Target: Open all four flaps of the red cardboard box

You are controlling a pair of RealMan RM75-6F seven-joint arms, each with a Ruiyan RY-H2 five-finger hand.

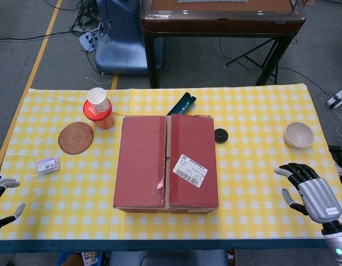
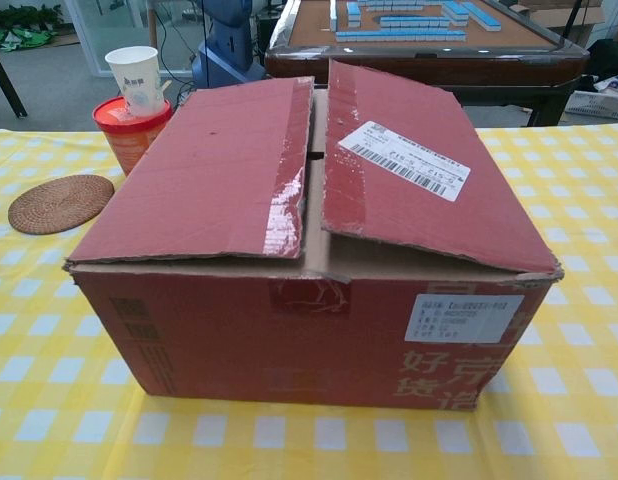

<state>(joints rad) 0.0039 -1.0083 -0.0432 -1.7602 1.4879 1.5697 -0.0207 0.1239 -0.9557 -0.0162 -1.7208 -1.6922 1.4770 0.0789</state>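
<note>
The red cardboard box (image 1: 166,162) sits in the middle of the yellow checked table (image 1: 254,116), and it fills the chest view (image 2: 309,250). Its two top flaps lie down, meeting along a centre seam; in the chest view they stand slightly lifted with a gap between them. A white barcode label (image 1: 190,170) is on the right flap. My left hand (image 1: 4,202) shows at the table's near left edge, fingers apart, holding nothing. My right hand (image 1: 310,192) hovers at the near right, fingers spread, well away from the box. Neither hand shows in the chest view.
Left of the box are a white paper cup on a red tub (image 1: 99,108), a woven coaster (image 1: 76,138) and a small packet (image 1: 48,165). A dark green tool (image 1: 181,103) lies behind it and a black disc (image 1: 221,135) just right of it. A beige bowl (image 1: 299,134) is at right.
</note>
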